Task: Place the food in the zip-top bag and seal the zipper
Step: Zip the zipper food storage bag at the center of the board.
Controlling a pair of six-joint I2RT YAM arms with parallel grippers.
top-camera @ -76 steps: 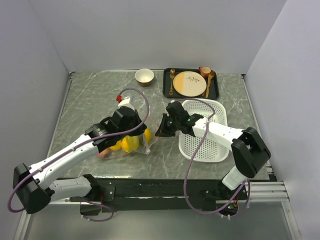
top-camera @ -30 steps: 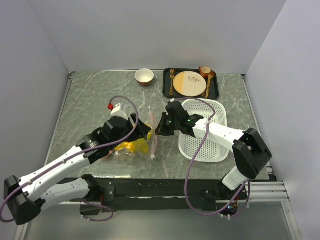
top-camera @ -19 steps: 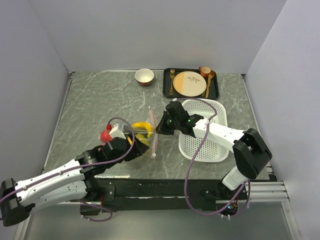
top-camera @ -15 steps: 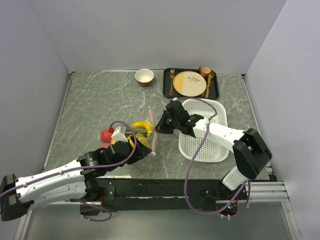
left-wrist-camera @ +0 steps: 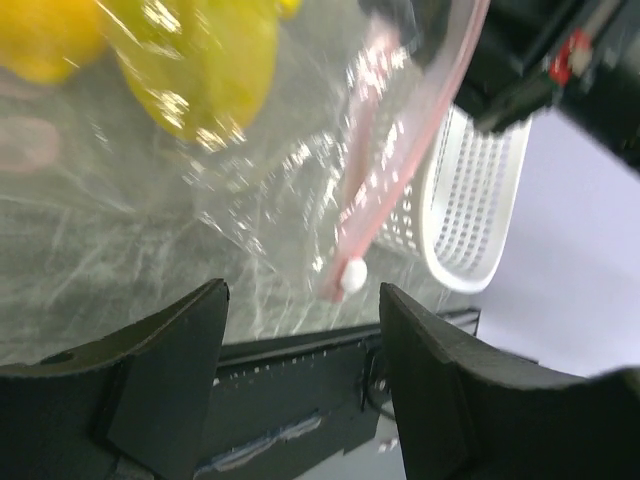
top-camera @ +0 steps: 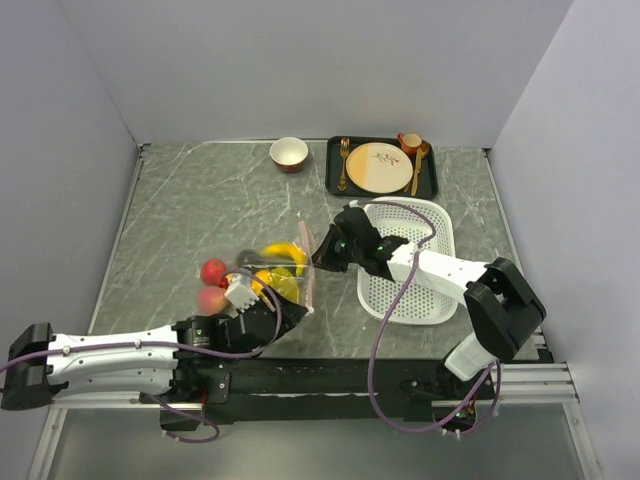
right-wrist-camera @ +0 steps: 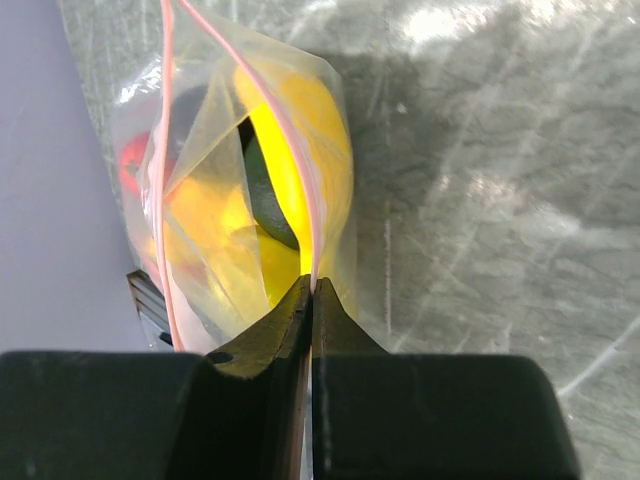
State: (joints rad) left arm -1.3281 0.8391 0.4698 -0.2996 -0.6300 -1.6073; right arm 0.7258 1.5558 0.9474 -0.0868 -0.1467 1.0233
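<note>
Pinching zipper (right-wrist-camera: pixel 303 170) in pressed-together right gripper (right-wrist-camera: pixel 308 285) — with left gripper (left-wrist-camera: pixel 300 300) spread, empty, by zip-top bag (right-wrist-camera: pixel 335 110) at near edge of table (top-camera: pixel 180 200).

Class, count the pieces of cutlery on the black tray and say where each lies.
2. A fork lies left of the beige plate; a spoon lies right of it, beside a small cup. Nothing seems hidden.

**Glossy film on polished stone**

The zip-top bag (top-camera: pixel 285 270) at centre is seen as clear, crinkled plastic film with bright glints. Its zipper (left-wrist-camera: pixel 365 230) is shown as a smooth, pale pink plastic strip. The food (right-wrist-camera: pixel 290 110) inside is rendered in glossy moulded plastic. The table (top-camera: pixel 180 200) is finished like grey, veined, polished stone. The basket (top-camera: pixel 425 297), right of centre, is made of white, perforated, matt plastic.
</note>
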